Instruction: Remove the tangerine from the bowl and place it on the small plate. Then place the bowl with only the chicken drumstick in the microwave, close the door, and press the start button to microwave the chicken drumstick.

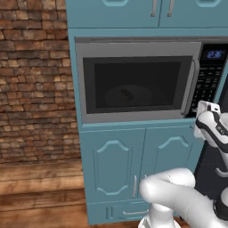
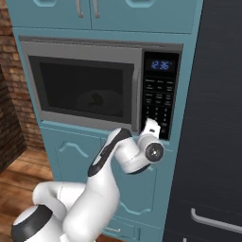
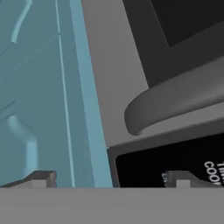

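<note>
Grey and wide, the microwave [image 1: 138,82] sits built into teal cabinetry, and its door [image 1: 133,82] is shut flush against the frame. Through the dark glass window the bowl [image 1: 127,94] shows faintly as a pale round shape, with the chicken drumstick [image 1: 128,93] a small dark curved piece lying in it; from the right base view the same dim bowl [image 2: 98,101] and drumstick [image 2: 96,99] appear behind the glass. The blue digital display [image 2: 161,65] glows above the black keypad strip [image 2: 158,101]. The white arm reaches up from below so that the pincer [image 3: 109,178] sits close to the bottom corner of the keypad, just beside the lower end of the curved grey bar handle [image 3: 175,103]. In the hand view its two dark fingertips [image 3: 41,178] stand well apart, so the pincer is open and holds nothing. With the door closed and the bowl inside, this pose looks aimed at the keypad, probably to press the start button, which I cannot pick out among the blurred keys.
</note>
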Tool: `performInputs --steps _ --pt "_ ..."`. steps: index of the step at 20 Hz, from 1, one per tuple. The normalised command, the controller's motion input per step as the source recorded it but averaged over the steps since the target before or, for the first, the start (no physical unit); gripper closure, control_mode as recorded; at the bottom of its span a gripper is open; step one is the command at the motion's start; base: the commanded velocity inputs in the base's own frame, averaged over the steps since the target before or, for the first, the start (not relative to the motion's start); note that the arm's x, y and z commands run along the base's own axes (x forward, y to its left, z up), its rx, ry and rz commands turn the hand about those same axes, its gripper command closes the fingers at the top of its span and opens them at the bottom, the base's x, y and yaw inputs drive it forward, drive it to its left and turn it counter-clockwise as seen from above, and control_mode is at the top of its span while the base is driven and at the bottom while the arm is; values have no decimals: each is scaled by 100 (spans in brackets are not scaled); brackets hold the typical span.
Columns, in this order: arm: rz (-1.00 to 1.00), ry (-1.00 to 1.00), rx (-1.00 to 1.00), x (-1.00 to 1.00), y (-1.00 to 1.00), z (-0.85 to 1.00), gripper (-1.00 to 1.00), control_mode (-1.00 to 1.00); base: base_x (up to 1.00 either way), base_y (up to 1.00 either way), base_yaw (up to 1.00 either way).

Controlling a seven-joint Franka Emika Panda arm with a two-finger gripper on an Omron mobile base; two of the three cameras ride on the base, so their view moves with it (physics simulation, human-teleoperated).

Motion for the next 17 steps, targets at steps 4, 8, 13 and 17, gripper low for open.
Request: performInputs --steps 4,8,13,17 --pt "-1 0 1 31 -9 -15 -100 -100 0 0 0" --pt "-1 0 0 32 -11 -18 -100 -100 0 0 0" --pt "-2 0 0 27 -5 -24 -100 -100 0 0 0" --pt "-1 0 0 18 0 -26 -100 -100 0 0 0"
